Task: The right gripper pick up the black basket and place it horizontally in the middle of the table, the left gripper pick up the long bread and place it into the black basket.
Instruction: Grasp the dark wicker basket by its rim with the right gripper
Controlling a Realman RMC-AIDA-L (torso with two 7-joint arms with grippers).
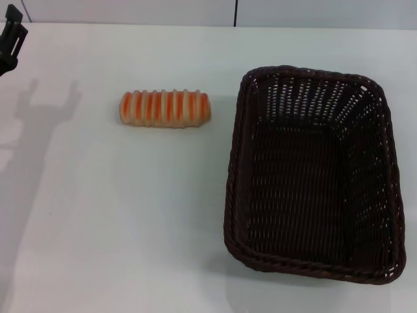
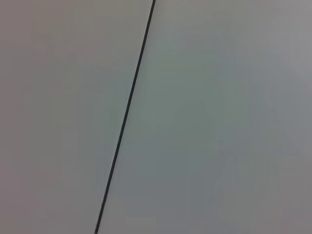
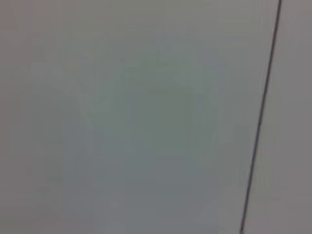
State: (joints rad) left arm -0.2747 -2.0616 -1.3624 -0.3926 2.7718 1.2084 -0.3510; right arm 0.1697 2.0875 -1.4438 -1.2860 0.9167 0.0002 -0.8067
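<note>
The long bread (image 1: pixel 164 108), a striped cream and orange loaf, lies crosswise on the white table (image 1: pixel 130 215), left of centre and toward the back. To its right stands the black basket (image 1: pixel 236 140), empty, its long side running from front to back. Only a black part of my left gripper (image 1: pixel 12 39) shows, at the far left edge, well away from the bread. Its shadow on the table shows two prongs spread apart. My right gripper is out of view. Both wrist views show only a pale flat surface.
The table's back edge (image 1: pixel 130 24) meets a pale wall with a dark vertical seam (image 1: pixel 235 12). A thin dark seam line (image 2: pixel 127 112) crosses the left wrist view, and a similar seam (image 3: pixel 261 117) crosses the right wrist view.
</note>
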